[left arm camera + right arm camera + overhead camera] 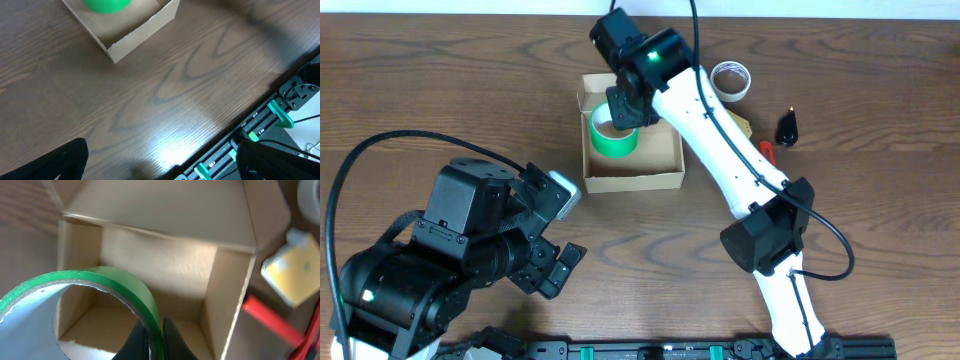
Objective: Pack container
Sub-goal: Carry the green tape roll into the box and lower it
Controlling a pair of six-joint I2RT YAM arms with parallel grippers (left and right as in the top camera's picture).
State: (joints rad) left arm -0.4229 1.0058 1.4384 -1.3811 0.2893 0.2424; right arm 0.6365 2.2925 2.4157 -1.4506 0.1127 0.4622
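The container [665, 155] is a small tan cardboard box, open, at the table's middle back. Its flap lid is open at the back. My right gripper [623, 108] is shut on a green tape roll [614, 140] and holds it above the box, tilted. In the right wrist view the fingers [156, 339] pinch the roll's wall [120, 282] above the box floor [185, 330]. A box corner [145, 27] with the green roll [105, 5] shows in the left wrist view. My left gripper [555, 240] is open and empty over the table, front left of the box.
A white tape roll [731, 80] lies right of the box at the back. A yellow block [295, 272], a red-handled tool [272, 322] and a black object [788, 127] lie to the box's right. A rail [260, 125] runs along the front table edge.
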